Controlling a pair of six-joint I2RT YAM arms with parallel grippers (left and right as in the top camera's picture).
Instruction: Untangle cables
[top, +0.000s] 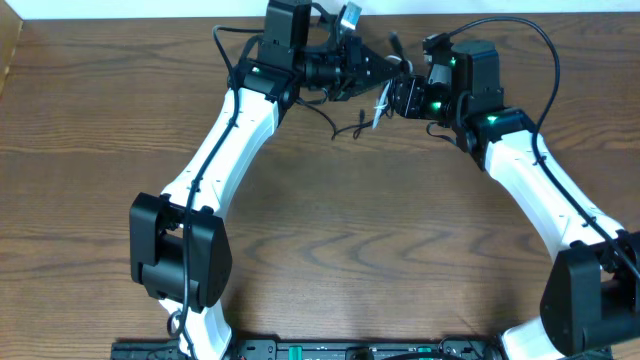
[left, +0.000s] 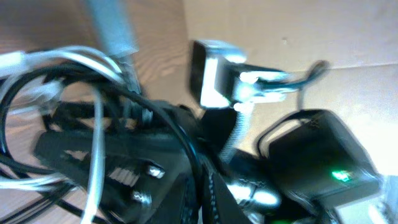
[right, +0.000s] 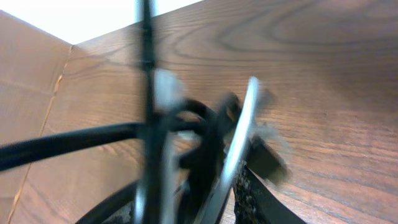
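The cables (top: 378, 104), thin black cords and a white one, hang in a tangle between my two grippers at the table's far middle. A black loop (top: 350, 128) trails down onto the wood. My left gripper (top: 385, 68) reaches in from the left and is shut on black cords of the cables (left: 155, 115); a white cord (left: 96, 130) loops in front of its fingers (left: 202, 199). My right gripper (top: 398, 95) comes in from the right. Its jaws stand apart, with a white cord (right: 242, 130) and black cords (right: 146, 93) running between them (right: 186, 211). Both wrist views are blurred.
The wooden table (top: 340, 240) stretches toward the front. A white strip runs along the far edge, and a cardboard wall stands at the far left (top: 8, 50). The right arm's body with its green light (left: 339, 175) is very close to my left gripper.
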